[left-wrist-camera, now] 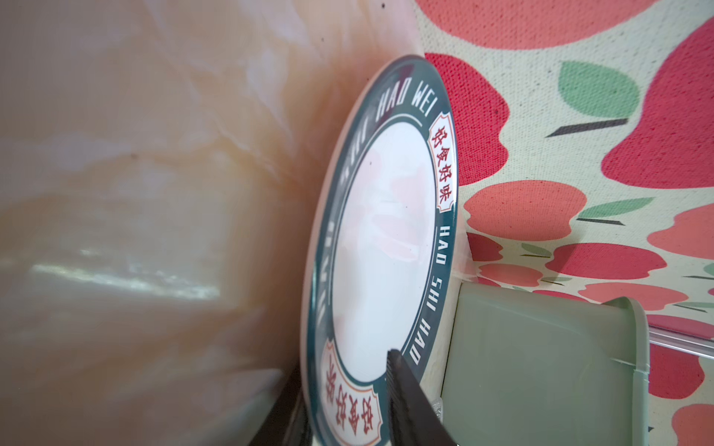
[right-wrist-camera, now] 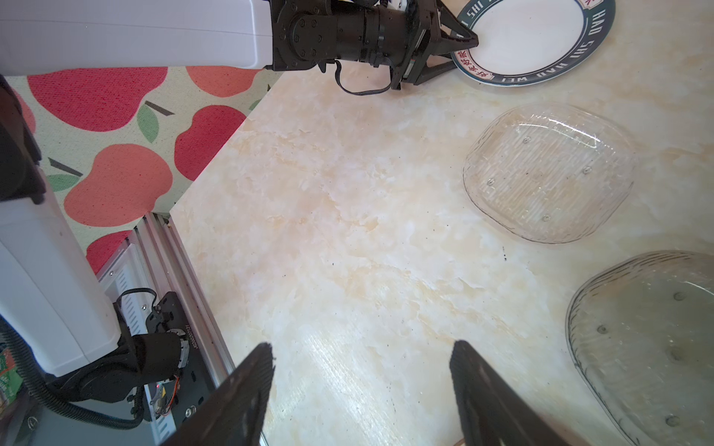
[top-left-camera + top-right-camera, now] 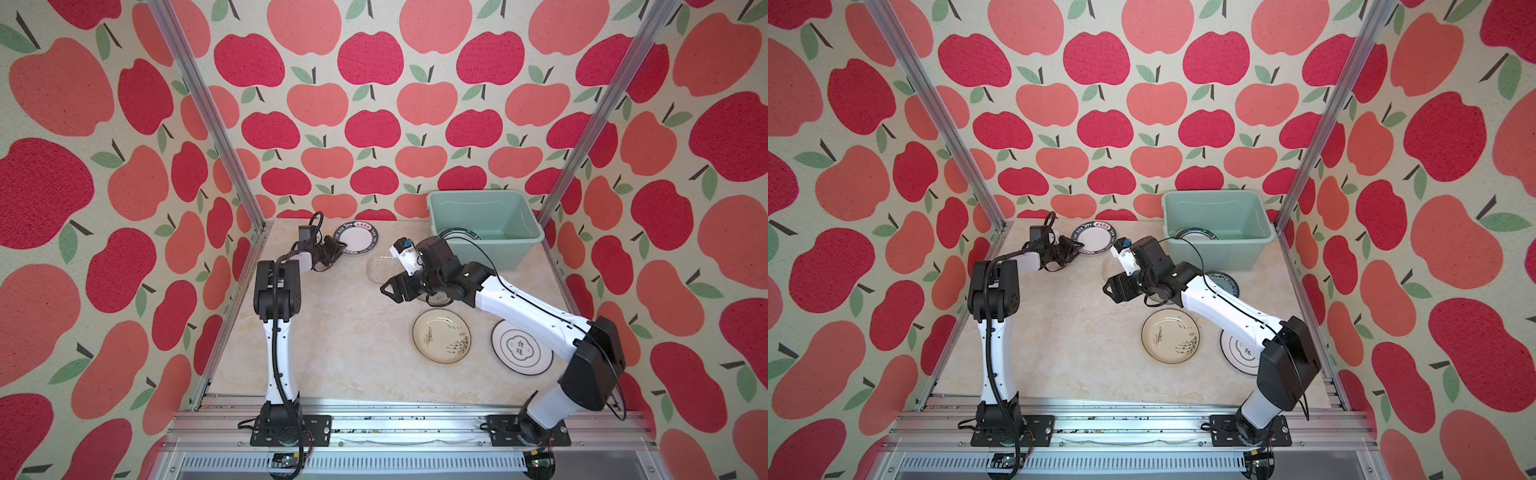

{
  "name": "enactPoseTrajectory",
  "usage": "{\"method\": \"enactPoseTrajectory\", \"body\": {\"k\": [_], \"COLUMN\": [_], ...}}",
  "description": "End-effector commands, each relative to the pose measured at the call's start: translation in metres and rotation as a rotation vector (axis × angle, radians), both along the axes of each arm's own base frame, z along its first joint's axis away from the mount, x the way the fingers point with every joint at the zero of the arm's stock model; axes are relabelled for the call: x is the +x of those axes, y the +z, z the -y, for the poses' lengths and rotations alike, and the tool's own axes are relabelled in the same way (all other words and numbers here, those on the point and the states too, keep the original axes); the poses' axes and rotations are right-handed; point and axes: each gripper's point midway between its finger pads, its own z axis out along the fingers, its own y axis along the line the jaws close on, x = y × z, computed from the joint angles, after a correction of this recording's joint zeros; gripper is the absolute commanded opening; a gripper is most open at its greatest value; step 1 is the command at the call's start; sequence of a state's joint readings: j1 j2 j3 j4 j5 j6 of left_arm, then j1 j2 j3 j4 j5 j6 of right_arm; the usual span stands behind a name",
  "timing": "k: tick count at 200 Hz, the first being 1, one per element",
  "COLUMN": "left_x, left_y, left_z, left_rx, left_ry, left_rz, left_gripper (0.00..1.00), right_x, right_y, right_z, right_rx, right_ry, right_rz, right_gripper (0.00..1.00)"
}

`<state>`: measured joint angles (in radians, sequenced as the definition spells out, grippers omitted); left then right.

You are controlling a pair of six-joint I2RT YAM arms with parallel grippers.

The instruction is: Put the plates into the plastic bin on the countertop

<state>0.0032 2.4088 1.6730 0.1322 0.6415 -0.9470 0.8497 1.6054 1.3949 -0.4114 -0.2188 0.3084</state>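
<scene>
- At the far left of the counter (image 3: 332,353), the rim of a dark-rimmed lettered plate (image 3: 358,239) is gripped by the left fingers (image 1: 409,394), one above and one below.
- A clear glass plate (image 2: 548,173) is seen just right of it, and a second glass plate (image 2: 649,347) is laid nearer.
- The right fingers (image 2: 247,386) are held wide apart and empty above the middle of the counter.
- A cream plate (image 3: 441,336) and a white plate (image 3: 521,347) are laid at the near right.
- The green bin (image 3: 519,253) is set at the far right, with one plate (image 3: 461,233) inside.

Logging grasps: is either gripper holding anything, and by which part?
The left gripper pinches the lettered plate by its rim; the right gripper is open, holding nothing.
</scene>
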Motion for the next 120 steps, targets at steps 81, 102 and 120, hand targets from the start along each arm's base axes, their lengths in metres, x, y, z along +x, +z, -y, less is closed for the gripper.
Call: {"method": "enactPoseTrajectory", "body": {"k": [81,102,120], "left_x": [-0.065,-0.085,-0.109], "left_y": [-0.057,-0.046,-0.040], "left_z": [-0.020,-0.034,-0.049], "left_rx": [0.059,0.071,0.094], "left_ry": [0.105,0.106,0.108], "left_rz": [-0.197,-0.212,-0.245], "left_gripper": [0.03,0.02,0.00], "right_x": [0.012,0.014,0.017], "right_y": [0.003,0.003,0.003], "right_z": [-0.005,-0.006,-0.008], "right_rx": [0.021,0.026,0.027], "right_ry": [-0.040,-0.051,-0.063], "right_rz": [-0.017,-0.017,-0.020], "right_gripper": [0.73,0.73,0.73]}}
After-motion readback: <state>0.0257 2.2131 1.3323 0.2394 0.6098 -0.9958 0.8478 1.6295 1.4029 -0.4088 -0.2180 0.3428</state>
